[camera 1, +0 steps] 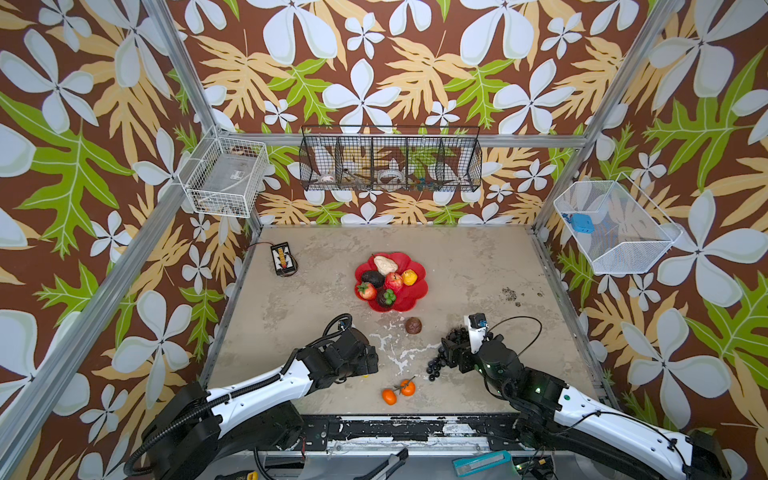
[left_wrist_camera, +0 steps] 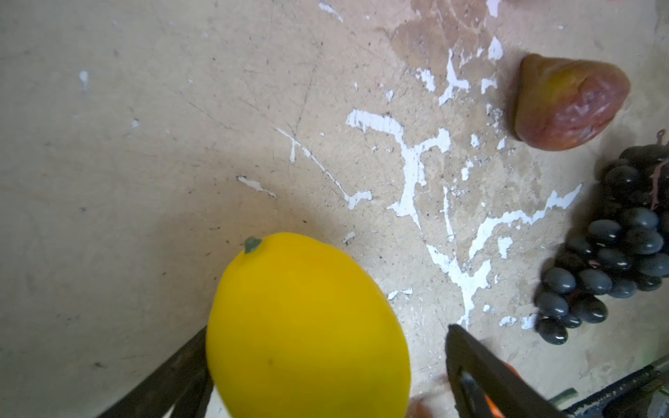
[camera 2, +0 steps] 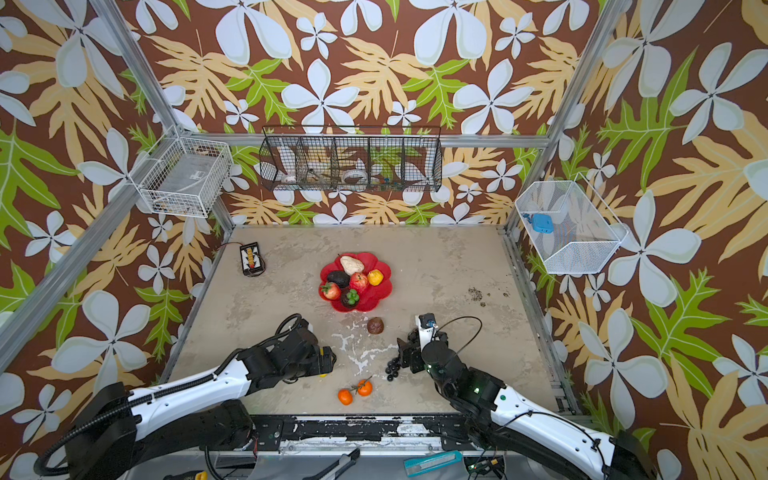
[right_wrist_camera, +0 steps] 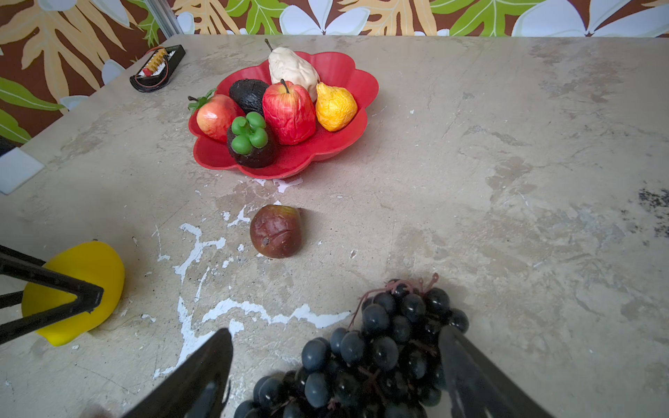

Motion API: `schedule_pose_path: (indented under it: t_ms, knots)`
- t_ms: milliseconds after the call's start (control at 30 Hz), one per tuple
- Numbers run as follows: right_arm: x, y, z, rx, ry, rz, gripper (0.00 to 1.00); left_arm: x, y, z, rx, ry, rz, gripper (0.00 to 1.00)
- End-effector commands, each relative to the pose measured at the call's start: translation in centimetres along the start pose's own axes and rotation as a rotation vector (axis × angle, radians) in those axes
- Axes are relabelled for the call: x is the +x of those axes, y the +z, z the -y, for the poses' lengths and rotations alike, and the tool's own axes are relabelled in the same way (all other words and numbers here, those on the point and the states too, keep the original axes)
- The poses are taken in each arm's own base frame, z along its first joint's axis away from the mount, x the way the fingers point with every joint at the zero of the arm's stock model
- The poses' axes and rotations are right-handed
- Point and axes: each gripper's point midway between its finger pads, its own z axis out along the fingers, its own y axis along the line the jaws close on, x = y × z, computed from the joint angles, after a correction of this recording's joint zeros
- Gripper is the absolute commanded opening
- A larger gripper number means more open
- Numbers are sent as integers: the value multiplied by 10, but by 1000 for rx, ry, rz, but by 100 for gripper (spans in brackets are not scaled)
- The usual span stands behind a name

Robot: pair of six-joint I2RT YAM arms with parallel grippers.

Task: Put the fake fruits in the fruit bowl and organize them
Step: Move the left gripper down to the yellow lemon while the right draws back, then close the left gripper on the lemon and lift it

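At front of worn beige tabletop (right_wrist_camera: 506, 181), noted left gripper (left_wrist_camera: 325, 331) released, jaws astride smooth yellow plastic lemon (left_wrist_camera: 300, 289) lying there. Found right gripper (right_wrist_camera: 336, 331) likewise released, straddling black plastic grape bunch (right_wrist_camera: 380, 347). Logged scalloped glossy red fruit bowl (right_wrist_camera: 347, 68) mid-table, holding six fake fruits (right_wrist_camera: 287, 112), well apart from both.

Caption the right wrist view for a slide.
Right tool open around the black grape bunch, brown fruit ahead, red fruit bowl beyond holding six fruits.

A black wired gadget (camera 1: 284, 258) lies on the stained table (camera 1: 478, 270).
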Motion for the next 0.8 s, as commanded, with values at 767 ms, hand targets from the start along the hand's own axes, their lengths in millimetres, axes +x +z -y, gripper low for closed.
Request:
schedule_pose_path:
  t_ms: [767]
  knots:
    - [2, 4, 1, 22, 22, -27, 87, -13, 2, -4, -83, 162, 102, 61]
